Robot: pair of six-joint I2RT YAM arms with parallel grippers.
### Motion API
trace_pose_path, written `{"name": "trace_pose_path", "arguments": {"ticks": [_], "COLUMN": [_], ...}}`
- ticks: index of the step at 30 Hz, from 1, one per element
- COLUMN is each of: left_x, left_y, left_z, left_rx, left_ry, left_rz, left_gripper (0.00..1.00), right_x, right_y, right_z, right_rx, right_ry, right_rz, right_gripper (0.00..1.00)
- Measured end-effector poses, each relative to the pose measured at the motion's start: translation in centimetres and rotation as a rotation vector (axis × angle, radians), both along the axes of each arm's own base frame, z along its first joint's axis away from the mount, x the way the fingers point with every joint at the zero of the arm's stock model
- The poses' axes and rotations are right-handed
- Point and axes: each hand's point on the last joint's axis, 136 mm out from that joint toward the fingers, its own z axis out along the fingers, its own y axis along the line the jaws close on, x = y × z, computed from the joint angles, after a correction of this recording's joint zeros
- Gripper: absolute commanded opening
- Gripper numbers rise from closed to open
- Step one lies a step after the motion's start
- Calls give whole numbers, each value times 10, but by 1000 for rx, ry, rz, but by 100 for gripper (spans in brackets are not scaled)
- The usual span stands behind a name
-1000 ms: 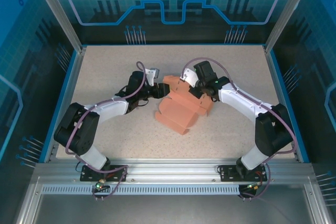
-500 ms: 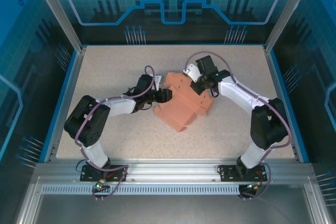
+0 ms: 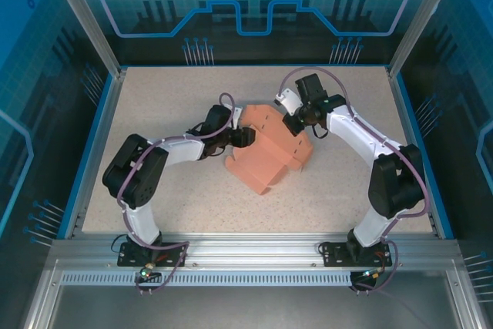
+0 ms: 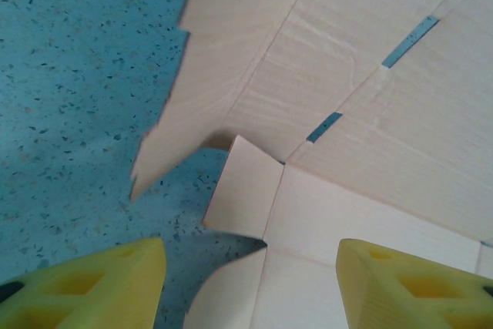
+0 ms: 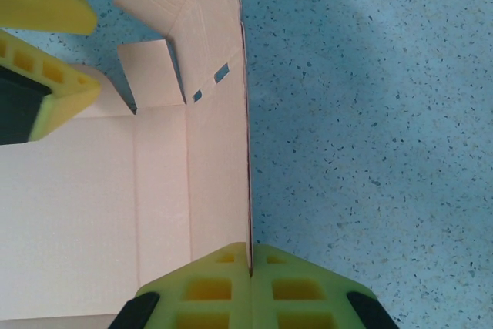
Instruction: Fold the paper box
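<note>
The paper box (image 3: 266, 158) is a salmon-pink card cutout, partly folded, lying mid-table. My right gripper (image 3: 293, 122) is at its far right corner. In the right wrist view the right gripper (image 5: 251, 266) is shut on the thin upright edge of the paper box (image 5: 208, 159). My left gripper (image 3: 245, 138) is at the card's left side. In the left wrist view the left gripper (image 4: 250, 290) stands open, its yellow fingertips (image 4: 92, 287) on either side of a small square flap (image 4: 245, 186) of the paper box (image 4: 362, 98). The left gripper's fingers (image 5: 50, 105) also show in the right wrist view.
The speckled tabletop (image 3: 169, 198) is bounded by a blue rim (image 3: 98, 140), with glass walls behind. An aluminium rail (image 3: 246, 256) runs along the near edge, carrying both arm bases. Both arms reach inward and meet over the card.
The left arm has dropped lower at the card's left edge and its jaws have spread a little wider. The right gripper has shifted slightly back, still pinching the card edge.
</note>
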Motion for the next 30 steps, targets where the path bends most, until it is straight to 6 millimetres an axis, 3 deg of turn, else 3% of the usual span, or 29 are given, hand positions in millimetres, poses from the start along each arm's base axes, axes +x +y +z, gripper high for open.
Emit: {"name": "trace_pose_path", "arguments": {"ticks": [8,13,26,30], "left_x": [7,0,-13,-16], "left_y": [-11,-22,-55,-62], "left_z": [-8,-12,1,-4], "left_rx": [8,5,-60,-67], "left_ry": [8,16,-29,-30], "left_rz": [-17,-53,-164,-183], "left_gripper": [62,59,58,58], "right_x": [-2,-2,-2,-2], "right_y": [2,2,3,3], "right_z": [0,0,0,-1], "right_rx": [11,16,25,27], "right_ry": [10,12,17,19], "right_rz": [2,1,-12,-13], "right_gripper": [3,3,2,1]}}
